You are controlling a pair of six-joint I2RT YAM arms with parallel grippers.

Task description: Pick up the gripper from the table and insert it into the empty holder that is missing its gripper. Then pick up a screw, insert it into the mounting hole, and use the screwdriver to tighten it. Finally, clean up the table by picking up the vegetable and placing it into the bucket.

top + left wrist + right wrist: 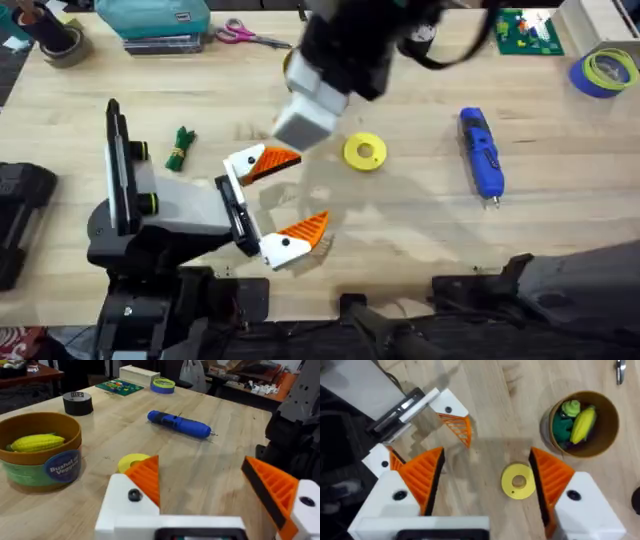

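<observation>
My left gripper (285, 200) rests low over the table's front middle, open with nothing between its fingers. Both white holders (447, 407) carry orange ribbed pads. A loose gripper piece and a screw are out of view. The right arm (340, 50) hangs high under the camera. Its gripper (487, 475) is open and empty above the yellow disc (518, 480). The blue screwdriver (481, 152) lies on the right side of the table. Left of the left gripper, the green vegetable (180, 148) lies on the wood. The orange-brown bucket (30, 472) (610, 425) holds a yellow toy piece and green toys.
The yellow disc (365, 151) lies mid-table. A black tape roll (78, 403) stands beyond the bucket. At the far edge are a blue and yellow tape roll (605, 72), a green board (525, 30), pink-handled scissors (245, 35) and a teal box (155, 20).
</observation>
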